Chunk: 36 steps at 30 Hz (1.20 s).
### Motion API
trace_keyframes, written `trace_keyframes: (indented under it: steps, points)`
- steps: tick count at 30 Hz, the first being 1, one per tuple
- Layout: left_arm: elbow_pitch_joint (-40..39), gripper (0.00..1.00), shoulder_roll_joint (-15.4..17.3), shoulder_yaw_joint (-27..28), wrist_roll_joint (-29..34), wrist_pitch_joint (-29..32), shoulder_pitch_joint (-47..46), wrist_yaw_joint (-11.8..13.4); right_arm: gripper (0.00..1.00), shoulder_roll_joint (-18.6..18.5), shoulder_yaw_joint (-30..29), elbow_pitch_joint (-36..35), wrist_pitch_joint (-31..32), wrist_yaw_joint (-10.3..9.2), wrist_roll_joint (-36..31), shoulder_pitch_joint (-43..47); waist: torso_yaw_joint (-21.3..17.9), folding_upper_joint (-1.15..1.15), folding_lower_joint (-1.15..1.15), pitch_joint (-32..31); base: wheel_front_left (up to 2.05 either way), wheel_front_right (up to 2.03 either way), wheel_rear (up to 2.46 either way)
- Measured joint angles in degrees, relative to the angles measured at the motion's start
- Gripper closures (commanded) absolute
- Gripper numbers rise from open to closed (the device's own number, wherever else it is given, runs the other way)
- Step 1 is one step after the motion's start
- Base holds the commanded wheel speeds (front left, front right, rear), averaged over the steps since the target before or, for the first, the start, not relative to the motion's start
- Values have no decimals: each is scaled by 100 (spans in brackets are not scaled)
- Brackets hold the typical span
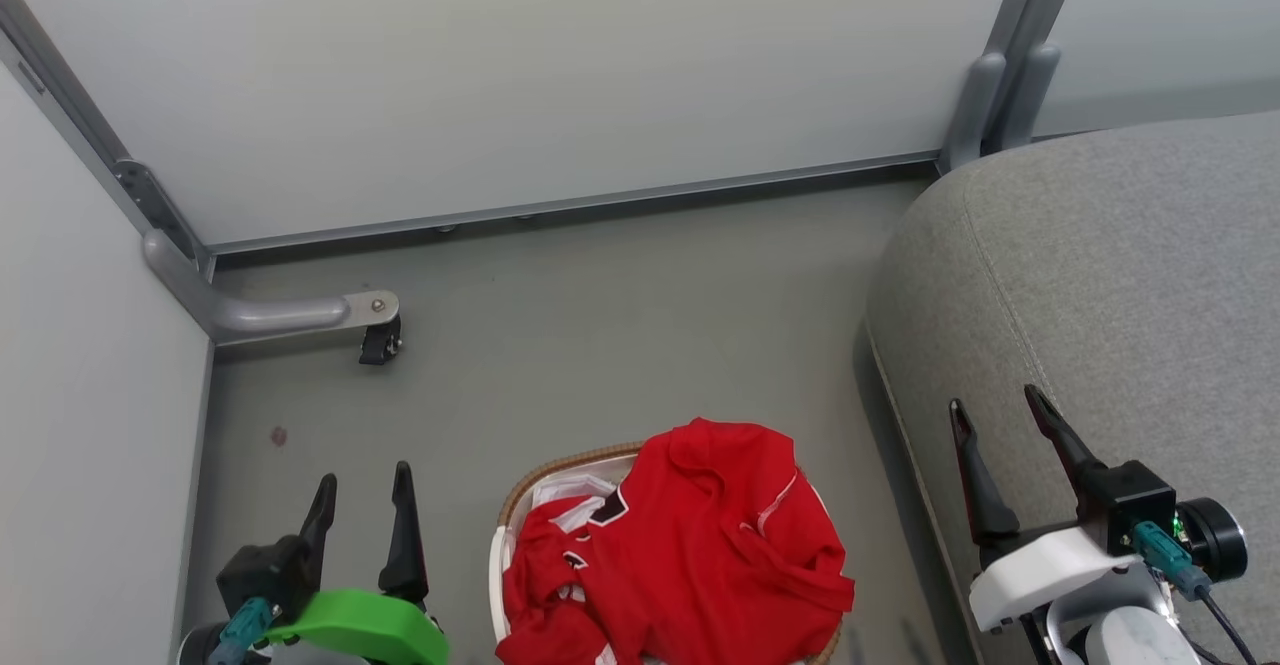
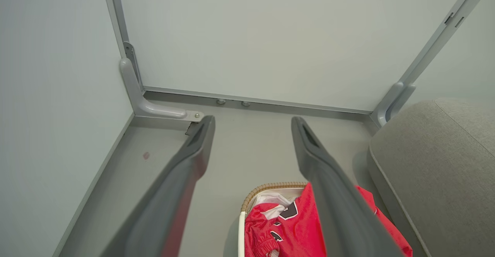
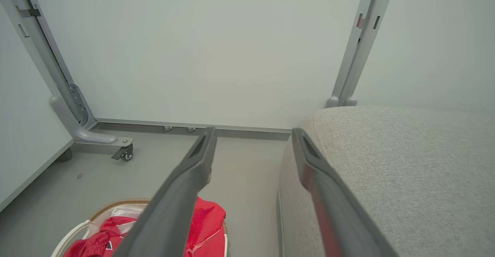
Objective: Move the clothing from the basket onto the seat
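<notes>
Left gripper (image 1: pixel 363 480) stood at 7 o'clock in the head view, fingers spread, empty, pointing toward 12. Right gripper (image 1: pixel 995 403) at 4 o'clock was likewise spread and empty, above the large grey fabric sofa seat (image 1: pixel 1100 275). Bright red jerseys (image 1: pixel 700 535) lay heaped in the oval white basket with brown woven rim (image 1: pixel 560 467) at 6 o'clock, between both grippers.

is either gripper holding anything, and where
Nothing is held: left gripper and right gripper have open, empty jaws; red fabric jerseys lie in the white brown-rimmed plastic basket.
</notes>
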Motion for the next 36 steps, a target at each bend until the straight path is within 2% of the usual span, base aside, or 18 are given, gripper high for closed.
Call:
trace_keyframes:
  steps: [3,8,21,26,36]
  points:
    - [98,0,0,-111,53,-2,-196,-15,0,0,1,-62,-1,0,0,-126,-17,0,0,166,0,0,0]
    - [705,0,2,-475,79,-3,-642,-43,0,0,-4,-135,-8,1,-1,-423,-59,0,0,584,0,0,0]
    - [2829,0,-3,-2128,207,12,-2312,-191,0,-7,136,-312,-8,1,59,-1381,-298,0,0,2104,0,0,0]
    - [3307,0,-3,-2649,8,223,-2828,-193,0,-8,253,-377,-8,1,177,-1692,-439,0,1,2676,0,0,0]
    - [3935,0,-7,-3216,-503,754,-3404,64,0,-9,464,-470,-8,1,358,-2133,-776,0,1,3666,0,0,0]
